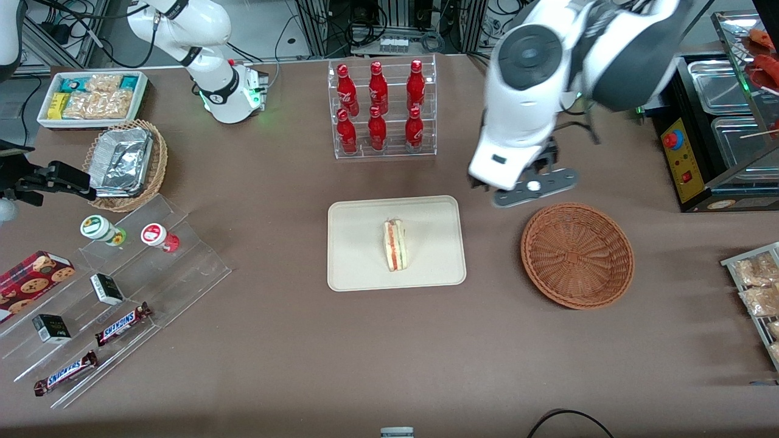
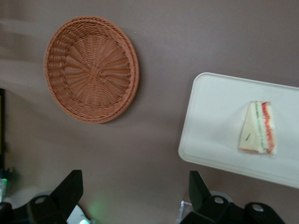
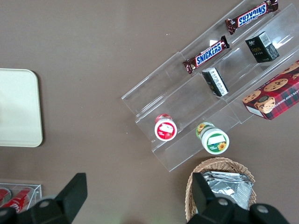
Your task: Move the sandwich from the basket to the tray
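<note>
Basket (image 1: 577, 255): woven wicker, reddish-brown, ribbed, matt. Tray (image 1: 359, 261) beside it: cream, smooth, matt, plastic-like. Sandwich (image 1: 395, 245) on tray: soft pale bread under clear glossy wrap. Gripper (image 2: 135, 196) above bare table near basket, fingers (image 2: 70, 186) apart: black, hard, matt plastic look; arm shell glossy white. Table (image 1: 304, 353): brown, matt, cloth-like. Bottles (image 1: 378, 106), farther from camera than tray: shiny red, in clear acrylic rack (image 1: 383, 152).

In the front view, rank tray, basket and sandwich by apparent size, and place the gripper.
1. Tray
2. Basket, slightly smaller
3. Sandwich, smallest, lying on the tray

The gripper is open, above the table, farther from the front camera than the basket.
</note>
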{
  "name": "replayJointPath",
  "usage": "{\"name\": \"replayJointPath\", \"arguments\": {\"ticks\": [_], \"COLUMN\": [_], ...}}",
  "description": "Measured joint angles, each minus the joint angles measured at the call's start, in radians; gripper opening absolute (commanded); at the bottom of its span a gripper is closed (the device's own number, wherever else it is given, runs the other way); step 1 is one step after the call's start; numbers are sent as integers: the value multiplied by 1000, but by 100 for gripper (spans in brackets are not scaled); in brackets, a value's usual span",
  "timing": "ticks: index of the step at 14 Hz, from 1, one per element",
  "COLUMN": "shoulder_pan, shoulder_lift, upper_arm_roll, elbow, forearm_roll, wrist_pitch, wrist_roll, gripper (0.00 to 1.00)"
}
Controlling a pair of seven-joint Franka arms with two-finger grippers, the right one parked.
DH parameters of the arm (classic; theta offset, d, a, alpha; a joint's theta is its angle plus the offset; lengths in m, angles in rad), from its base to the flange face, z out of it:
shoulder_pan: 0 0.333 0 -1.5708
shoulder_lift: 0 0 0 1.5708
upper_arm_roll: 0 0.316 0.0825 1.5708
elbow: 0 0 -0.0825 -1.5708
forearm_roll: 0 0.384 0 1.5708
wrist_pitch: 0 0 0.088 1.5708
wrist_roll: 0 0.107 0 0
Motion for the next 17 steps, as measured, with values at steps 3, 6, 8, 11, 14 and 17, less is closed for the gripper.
{"name": "replayJointPath", "arguments": {"ticks": [3, 6, 8, 11, 14, 17], "shoulder_pan": [100, 182, 195, 199, 200, 200], "shoulder_lift": [-87, -153, -178, -196, -214, -234], "upper_arm_roll": [3, 28, 98, 216, 288, 322], "elbow": [-69, -111, -118, -119, -119, -124], "forearm_roll": [-44, -78, -107, -143, -148, -149], "wrist_pitch": [-7, -26, -42, -61, -82, -89], "wrist_roll": [146, 312, 432, 607, 733, 785], "gripper": [100, 100, 100, 100, 100, 100]}}
